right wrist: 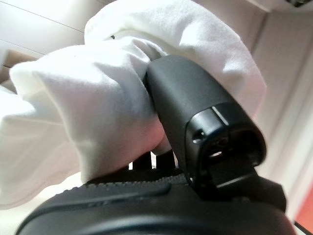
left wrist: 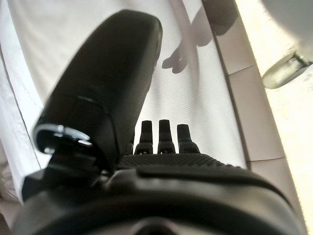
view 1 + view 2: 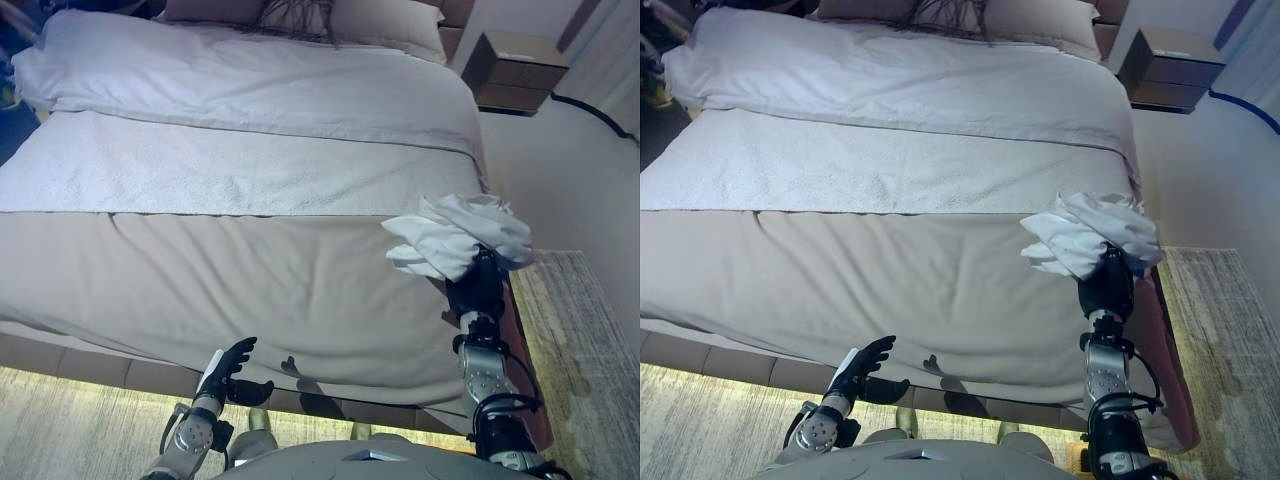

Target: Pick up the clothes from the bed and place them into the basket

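Observation:
My right hand (image 3: 478,285) is shut on a bunched white garment (image 3: 458,234) and holds it up above the bed's near right corner. In the right wrist view the thumb (image 1: 195,112) presses into the white cloth (image 1: 98,107), which wraps over the fingers. The garment also shows in the right eye view (image 3: 1085,232) above the hand (image 3: 1106,282). My left hand (image 3: 228,368) is open and empty, low by the bed's front edge. In the left wrist view its fingers (image 2: 164,134) are straight over the beige cover.
The bed (image 3: 250,280) has a beige cover, a white textured band and a white duvet (image 3: 250,80) with pillows at the head. A dark nightstand (image 3: 515,70) stands at the back right. A striped rug (image 3: 590,340) lies on the floor to the right.

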Robot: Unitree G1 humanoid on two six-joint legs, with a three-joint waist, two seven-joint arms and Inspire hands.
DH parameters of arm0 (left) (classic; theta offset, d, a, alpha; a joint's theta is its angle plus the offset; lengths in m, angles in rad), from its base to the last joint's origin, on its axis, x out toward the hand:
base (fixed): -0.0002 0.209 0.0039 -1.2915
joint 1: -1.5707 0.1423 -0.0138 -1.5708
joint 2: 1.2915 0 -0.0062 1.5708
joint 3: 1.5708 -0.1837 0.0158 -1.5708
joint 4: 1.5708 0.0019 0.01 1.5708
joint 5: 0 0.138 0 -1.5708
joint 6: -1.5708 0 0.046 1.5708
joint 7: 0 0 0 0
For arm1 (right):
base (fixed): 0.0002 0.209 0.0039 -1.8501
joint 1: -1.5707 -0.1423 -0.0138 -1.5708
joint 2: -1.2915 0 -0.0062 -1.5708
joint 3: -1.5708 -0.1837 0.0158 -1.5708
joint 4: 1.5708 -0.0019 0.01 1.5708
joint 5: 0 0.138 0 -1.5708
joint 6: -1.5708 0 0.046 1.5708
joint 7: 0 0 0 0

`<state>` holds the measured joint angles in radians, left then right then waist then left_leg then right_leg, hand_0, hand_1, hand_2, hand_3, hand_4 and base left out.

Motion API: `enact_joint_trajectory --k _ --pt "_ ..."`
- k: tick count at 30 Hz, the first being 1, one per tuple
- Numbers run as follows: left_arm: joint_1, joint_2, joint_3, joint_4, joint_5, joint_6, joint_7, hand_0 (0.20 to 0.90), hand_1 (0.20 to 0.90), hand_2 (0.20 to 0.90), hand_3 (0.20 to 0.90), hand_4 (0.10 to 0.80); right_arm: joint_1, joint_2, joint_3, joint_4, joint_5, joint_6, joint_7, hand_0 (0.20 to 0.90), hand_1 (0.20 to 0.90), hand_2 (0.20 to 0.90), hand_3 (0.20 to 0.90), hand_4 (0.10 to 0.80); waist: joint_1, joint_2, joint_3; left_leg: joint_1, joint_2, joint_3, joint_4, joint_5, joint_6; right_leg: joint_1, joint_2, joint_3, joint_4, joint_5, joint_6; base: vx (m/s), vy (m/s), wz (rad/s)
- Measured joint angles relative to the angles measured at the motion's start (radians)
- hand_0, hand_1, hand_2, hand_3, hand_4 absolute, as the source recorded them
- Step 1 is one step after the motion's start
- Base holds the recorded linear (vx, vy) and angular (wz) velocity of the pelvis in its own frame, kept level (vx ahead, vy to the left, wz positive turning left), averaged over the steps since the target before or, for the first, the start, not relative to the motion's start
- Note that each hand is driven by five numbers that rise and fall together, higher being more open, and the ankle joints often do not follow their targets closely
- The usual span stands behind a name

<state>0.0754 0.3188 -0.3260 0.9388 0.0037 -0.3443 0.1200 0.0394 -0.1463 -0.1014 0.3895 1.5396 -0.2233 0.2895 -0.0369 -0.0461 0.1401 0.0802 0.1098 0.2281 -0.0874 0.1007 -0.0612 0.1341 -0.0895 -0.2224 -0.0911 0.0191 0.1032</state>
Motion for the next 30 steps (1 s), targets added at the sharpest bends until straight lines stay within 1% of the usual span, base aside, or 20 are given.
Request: enact_joint_trajectory --k 3,5,6,7,8,9,10,12,13,15,18,21,22,24,25,26,27,28,29,30 --pt "-0.006 -0.021 0.001 0.004 0.000 0.015 -0.001 0.900 0.900 0.900 0.900 0.800 0.042 0.009 0.000 0.000 0.028 -0.008 0.000 0.300 0.300 0.300 0.200 0.100 -0.015 0.016 -0.009 -0.003 0.015 0.017 0.016 0.002 -0.005 -0.011 0.013 0.028 0.000 -0.005 -0.006 -0.019 -0.010 -0.23" --pt "0.002 -0.042 0.000 0.024 -0.001 0.016 -0.009 0.900 0.900 0.900 0.900 0.800 0.063 0.014 0.002 0.000 0.033 -0.028 0.000 0.300 0.300 0.300 0.200 0.100 -0.017 0.020 -0.012 -0.006 0.018 0.005 0.075 -0.026 -0.046 -0.024 0.016 0.080 0.007 -0.025 -0.029 0.039 0.009 -0.49" --pt "0.007 -0.047 -0.001 0.028 -0.001 0.016 -0.009 0.900 0.900 0.900 0.900 0.800 0.065 0.014 0.004 0.001 0.033 -0.032 0.000 0.300 0.300 0.300 0.200 0.100 -0.011 0.019 -0.012 -0.005 0.017 -0.026 0.094 -0.032 -0.049 -0.025 0.014 0.098 0.006 -0.023 -0.032 0.010 0.036 -1.04" --pt "0.014 -0.051 0.002 0.031 -0.004 0.017 -0.020 0.900 0.900 0.900 0.900 0.800 0.064 0.012 0.012 0.000 0.034 -0.045 0.001 0.300 0.300 0.300 0.200 0.100 0.006 0.012 -0.013 -0.009 -0.010 -0.176 0.140 -0.072 -0.006 -0.046 0.009 0.167 0.008 -0.005 -0.058 0.008 0.050 -1.40" --pt "0.016 -0.055 0.004 0.030 -0.005 0.014 -0.017 0.900 0.900 0.900 0.900 0.800 0.056 0.003 0.022 0.001 0.041 -0.053 0.001 0.300 0.300 0.300 0.200 0.100 0.029 0.013 -0.021 0.000 -0.068 -0.329 0.116 -0.118 0.037 -0.076 -0.002 0.237 0.014 0.011 -0.063 -0.002 0.074 -1.57" --pt "0.018 -0.056 0.004 0.028 -0.005 0.011 -0.016 0.900 0.900 0.900 0.900 0.800 0.049 0.001 0.028 0.004 0.043 -0.060 0.003 0.300 0.300 0.300 0.200 0.100 0.038 0.012 -0.026 0.006 -0.109 -0.396 0.098 -0.134 0.061 -0.097 -0.005 0.279 0.017 0.028 -0.063 -0.004 0.106 -1.99" --pt "0.027 -0.063 0.005 0.026 -0.004 0.004 -0.013 0.900 0.900 0.900 0.900 0.800 0.014 -0.012 0.037 0.017 0.052 -0.074 0.006 0.300 0.300 0.300 0.200 0.100 0.055 0.028 -0.031 0.020 -0.180 -0.503 0.054 -0.154 0.100 -0.153 -0.001 0.359 0.024 0.045 -0.061 -0.030 0.124 -1.92" --pt "0.020 -0.061 0.009 0.035 -0.002 0.010 -0.013 0.900 0.900 0.900 0.900 0.800 0.004 -0.001 0.049 0.042 0.067 -0.097 0.004 0.300 0.300 0.300 0.200 0.100 0.056 0.030 -0.023 0.032 -0.182 -0.467 0.040 -0.123 0.093 -0.167 0.013 0.384 0.018 0.081 -0.031 -0.087 0.134 -1.34" --pt "0.018 -0.037 0.009 0.035 0.001 0.011 -0.018 0.900 0.900 0.900 0.900 0.800 0.033 0.026 0.060 0.058 0.066 -0.119 -0.003 0.300 0.300 0.300 0.200 0.100 0.039 -0.005 -0.027 0.030 -0.187 -0.430 0.041 -0.125 0.098 -0.166 -0.011 0.351 -0.001 0.075 -0.024 -0.099 0.159 -0.58" --pt "0.006 -0.020 0.007 0.037 0.017 0.018 -0.021 0.900 0.900 0.900 0.900 0.800 0.054 0.054 0.058 0.062 0.055 -0.131 -0.014 0.300 0.300 0.300 0.200 0.100 0.027 -0.019 -0.022 0.027 -0.178 -0.409 0.039 -0.120 0.105 -0.186 -0.015 0.322 0.013 0.066 -0.011 -0.055 0.150 -0.47" --pt "0.001 -0.009 0.007 0.038 0.029 0.041 -0.029 0.900 0.900 0.900 0.900 0.800 0.082 0.072 0.062 0.068 0.013 -0.129 -0.046 0.300 0.300 0.300 0.200 0.100 0.007 -0.011 -0.023 0.042 -0.148 -0.350 0.008 -0.102 0.111 -0.223 -0.023 0.293 0.139 0.066 -0.008 -0.032 0.116 -0.58" --pt "-0.011 0.001 0.004 0.063 0.038 0.063 -0.030 0.900 0.900 0.900 0.900 0.800 0.097 0.072 0.062 0.068 -0.009 -0.120 -0.047 0.300 0.300 0.300 0.200 0.100 -0.010 -0.020 -0.025 0.051 -0.161 -0.300 0.010 -0.098 0.104 -0.200 -0.049 0.306 0.124 0.066 0.030 -0.078 0.093 -0.61" --pt "-0.020 -0.001 -0.001 0.072 0.039 0.079 -0.031 0.900 0.900 0.900 0.900 0.800 0.098 0.066 0.062 0.067 -0.015 -0.114 -0.047 0.300 0.300 0.300 0.200 0.100 -0.030 -0.002 -0.014 0.054 -0.165 -0.280 0.014 -0.098 0.104 -0.210 -0.036 0.302 0.129 0.091 0.057 -0.153 0.108 -0.86" --pt "-0.020 0.006 0.005 0.060 0.038 0.087 -0.028 0.900 0.900 0.900 0.900 0.800 0.071 0.042 0.069 0.077 -0.030 -0.074 -0.054 0.300 0.300 0.300 0.200 0.100 -0.010 0.039 0.012 0.062 -0.132 -0.149 0.015 -0.107 0.109 -0.267 0.014 0.194 0.108 0.245 0.146 -0.258 0.125 -1.63" --pt "-0.018 0.018 0.012 0.052 0.038 0.093 -0.027 0.900 0.900 0.900 0.900 0.800 0.051 0.042 0.077 0.079 -0.033 -0.063 -0.067 0.300 0.300 0.300 0.200 0.100 0.018 0.034 0.021 0.051 -0.115 -0.092 0.022 -0.117 0.130 -0.267 0.028 0.171 0.052 0.305 0.124 -0.262 0.109 -1.80" --pt "-0.017 0.022 0.019 0.052 0.039 0.100 -0.030 0.900 0.900 0.900 0.900 0.800 0.035 0.041 0.079 0.086 -0.045 -0.060 -0.069 0.300 0.300 0.300 0.200 0.100 0.025 0.038 0.028 0.064 -0.094 -0.046 0.011 -0.120 0.137 -0.267 0.027 0.063 0.066 0.232 0.138 -0.228 0.092 -1.37" --pt "-0.035 0.016 0.038 0.057 0.038 0.108 -0.030 0.900 0.900 0.900 0.900 0.800 0.032 0.036 0.077 0.095 -0.049 -0.060 -0.087 0.300 0.300 0.300 0.200 0.100 0.027 0.048 0.031 0.059 -0.069 -0.016 0.012 -0.108 0.128 -0.286 0.016 -0.051 0.204 0.133 0.017 -0.189 0.075 -1.00" --pt "-0.040 0.011 0.042 0.054 0.037 0.098 -0.027 0.900 0.900 0.900 0.900 0.800 0.032 0.030 0.078 0.098 -0.050 -0.060 -0.109 0.300 0.300 0.300 0.200 0.100 0.053 0.071 0.036 0.066 -0.033 0.017 0.010 -0.104 0.122 -0.291 0.000 -0.146 0.343 0.066 -0.012 -0.174 0.048 -0.71" --pt "-0.042 0.010 0.043 0.050 0.037 0.095 -0.026 0.900 0.900 0.900 0.900 0.800 0.030 0.030 0.079 0.098 -0.054 -0.060 -0.115 0.300 0.300 0.300 0.200 0.100 0.065 0.073 0.035 0.069 -0.018 0.041 0.011 -0.105 0.123 -0.287 -0.012 -0.182 0.400 0.039 -0.010 -0.165 -0.014 -1.17" --pt "-0.045 0.015 0.038 0.049 0.035 0.096 -0.026 0.900 0.900 0.900 0.900 0.800 0.024 0.032 0.089 0.098 -0.085 -0.056 -0.133 0.300 0.300 0.300 0.200 0.100 0.106 0.076 0.031 0.075 0.009 0.104 0.021 -0.100 0.116 -0.270 -0.092 -0.290 0.522 -0.025 -0.010 -0.065 -0.100 -1.32"
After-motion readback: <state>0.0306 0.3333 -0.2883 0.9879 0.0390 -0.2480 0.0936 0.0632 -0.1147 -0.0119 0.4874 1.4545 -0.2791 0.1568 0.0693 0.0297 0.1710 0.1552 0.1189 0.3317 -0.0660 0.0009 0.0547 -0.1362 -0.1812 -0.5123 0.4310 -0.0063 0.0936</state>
